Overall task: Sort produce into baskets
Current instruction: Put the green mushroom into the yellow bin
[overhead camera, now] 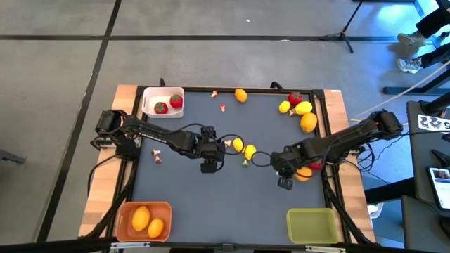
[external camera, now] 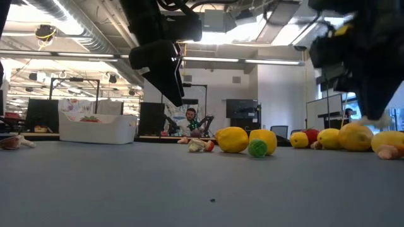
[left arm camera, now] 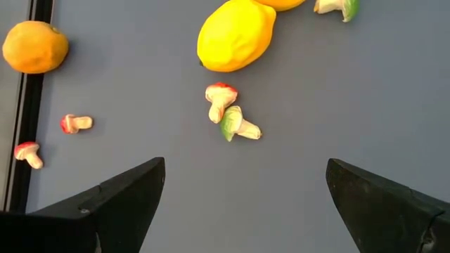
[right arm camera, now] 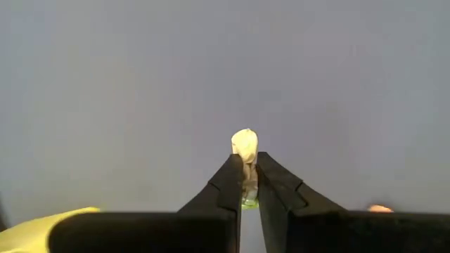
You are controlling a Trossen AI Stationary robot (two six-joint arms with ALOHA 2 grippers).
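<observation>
We look down on a dark table (overhead camera: 183, 183) with toy fruit scattered over it. Taking the white basket (overhead camera: 150, 98) at the table's far left corner as our landmark, it holds two strawberries (overhead camera: 169, 105). Well away from it, along the near edge, sit an orange basket (overhead camera: 126, 212) holding two yellow-orange fruits and an empty green basket (overhead camera: 310, 226).

Our left claw (left arm camera: 246, 204) hovers mid-table, some way from the white basket, jaws spread wide and empty. Just ahead of it lie two small pale bits (left arm camera: 228, 116), one red-capped and one green-capped, with a lemon (left arm camera: 235, 35) beyond them.

Our right claw (right arm camera: 245, 184) is far across the table from the white basket, pinched shut on a tiny pale piece with a green end (right arm camera: 244, 149).

We judge the grip risky: the piece is small and caught only at the fingertips, so it could slip or pivot out during the carry. An orange fruit (overhead camera: 304, 173) lies right under this arm and could get knocked and roll.
</observation>
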